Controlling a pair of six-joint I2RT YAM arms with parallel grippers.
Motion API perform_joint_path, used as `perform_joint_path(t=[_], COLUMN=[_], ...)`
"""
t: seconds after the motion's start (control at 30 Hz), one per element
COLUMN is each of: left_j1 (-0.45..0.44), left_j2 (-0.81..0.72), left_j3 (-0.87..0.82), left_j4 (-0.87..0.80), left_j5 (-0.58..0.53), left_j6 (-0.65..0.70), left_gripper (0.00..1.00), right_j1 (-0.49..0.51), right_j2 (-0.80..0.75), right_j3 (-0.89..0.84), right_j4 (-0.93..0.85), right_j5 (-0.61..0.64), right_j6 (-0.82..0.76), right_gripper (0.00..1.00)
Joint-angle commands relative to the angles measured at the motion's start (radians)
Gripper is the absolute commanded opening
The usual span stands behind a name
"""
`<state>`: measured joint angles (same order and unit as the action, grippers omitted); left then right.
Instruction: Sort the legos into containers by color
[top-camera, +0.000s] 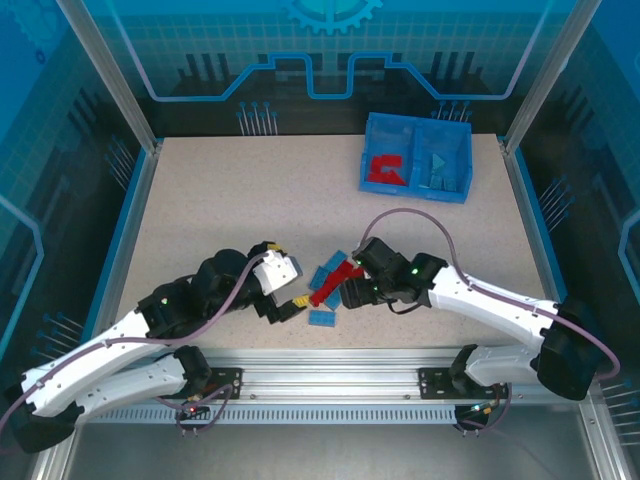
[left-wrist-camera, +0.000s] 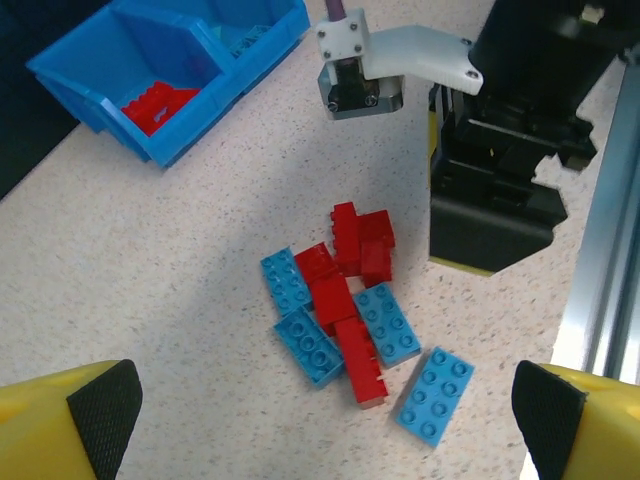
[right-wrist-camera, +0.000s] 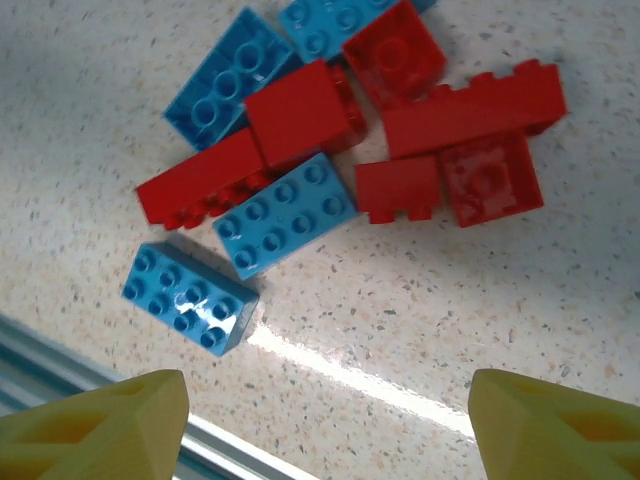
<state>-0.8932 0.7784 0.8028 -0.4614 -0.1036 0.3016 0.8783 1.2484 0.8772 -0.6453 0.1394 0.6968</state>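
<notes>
— Speckled beige table (top-camera: 200, 200), blue-lit panels behind it. Where is the bin?
— At one o'clock on the table, well apart from both arms. The bin (top-camera: 415, 190) has red legos (top-camera: 383, 170) in its left compartment and light blue ones (top-camera: 437, 170) in its right compartment.
— And the loose bricks?
— A pile (top-camera: 325, 285) of red and light blue bricks lies at six o'clock, near the table's front edge, with several touching or overlapping. One blue brick (right-wrist-camera: 190, 298) lies just off the heap, at seven o'clock from it in the right wrist view.
— Left gripper?
— The left gripper (left-wrist-camera: 325, 410) is at nine o'clock from the pile. Its jaws are spread wide with nothing between them, and its pads (left-wrist-camera: 100, 405) are at the bottom corners of its wrist view.
— Right gripper?
— The right gripper (right-wrist-camera: 320, 420) is at three o'clock from the pile, above the bricks. Its yellow fingertips (right-wrist-camera: 100, 425) are also set wide apart and hold nothing.
</notes>
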Motion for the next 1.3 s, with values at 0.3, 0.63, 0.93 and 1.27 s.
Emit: perform_joint_path(t=[0.3, 0.63, 0.93, 1.27], left_j1=[-0.004, -0.027, -0.026, -0.026], left_j2=[0.597, 1.110, 1.308, 1.364], left_j3=[0.216, 0.614, 0.758, 0.752], left_j4=[0.149, 0.055, -0.010, 0.000], left_j5=[-0.002, -0.016, -0.074, -0.150], left_j6=[-0.580, -0.464, -0.414, -0.445], left_gripper=[0.95, 0.72, 0.60, 0.40], right_j1=[-0.117, -0.200, -0.200, -0.200], right_j2=[-0.515, -0.789, -0.765, -0.756], right_j3=[-0.167, -0.244, -0.231, -0.238], right_j4=[-0.299, -0.372, -0.384, -0.364], right_j5=[0.203, 0.130, 0.112, 0.094], right_j6=[0.195, 0.218, 0.192, 0.194], right_gripper=[0.97, 0.99, 1.00, 1.00])
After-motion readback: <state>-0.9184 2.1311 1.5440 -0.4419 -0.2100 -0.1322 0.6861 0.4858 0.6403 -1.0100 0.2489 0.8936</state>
